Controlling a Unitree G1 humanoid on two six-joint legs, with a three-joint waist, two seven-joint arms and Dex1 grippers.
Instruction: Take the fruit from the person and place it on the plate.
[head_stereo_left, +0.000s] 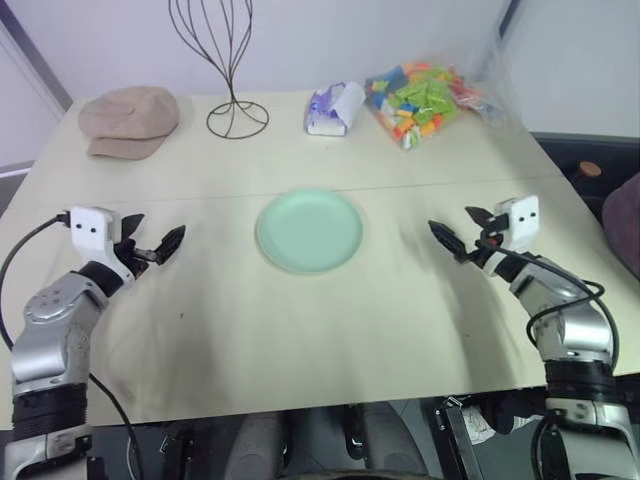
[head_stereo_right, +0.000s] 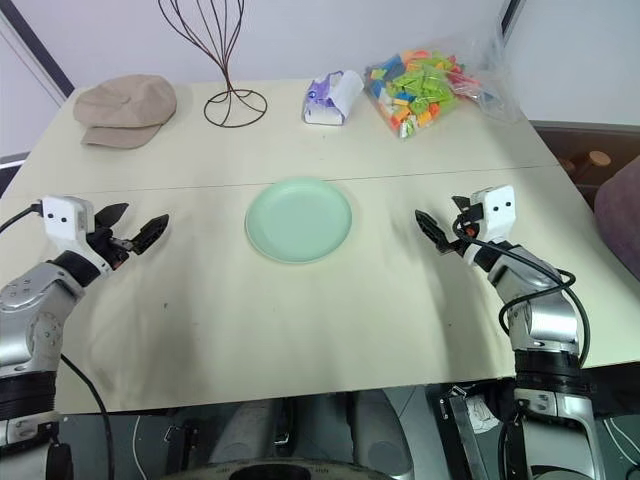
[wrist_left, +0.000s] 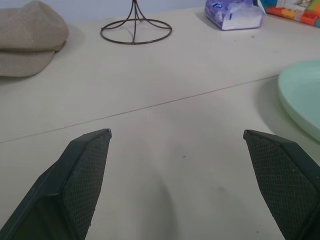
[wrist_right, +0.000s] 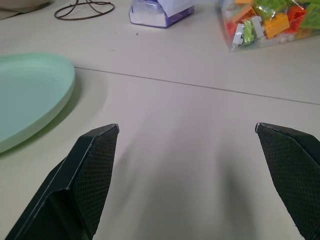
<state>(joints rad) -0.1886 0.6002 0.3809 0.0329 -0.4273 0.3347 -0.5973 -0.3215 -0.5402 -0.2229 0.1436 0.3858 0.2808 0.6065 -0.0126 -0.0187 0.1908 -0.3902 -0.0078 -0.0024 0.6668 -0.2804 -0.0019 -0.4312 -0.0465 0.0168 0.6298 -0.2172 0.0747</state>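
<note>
Mint-green plate (head_stereo_left: 309, 231) lies bare at the centre of the pale tabletop (head_stereo_left: 300, 330), between the two claws. Left claw (head_stereo_left: 152, 240) hovers well left of the plate, fingers spread wide, gripping nothing. Right claw (head_stereo_left: 460, 230) hovers well right of it, likewise wide and empty. Along the far edge: tan cap (head_stereo_left: 128, 120), wire stand (head_stereo_left: 233, 70), tissue pack (head_stereo_left: 334, 108), clear bag of coloured blocks (head_stereo_left: 420, 100).
</note>
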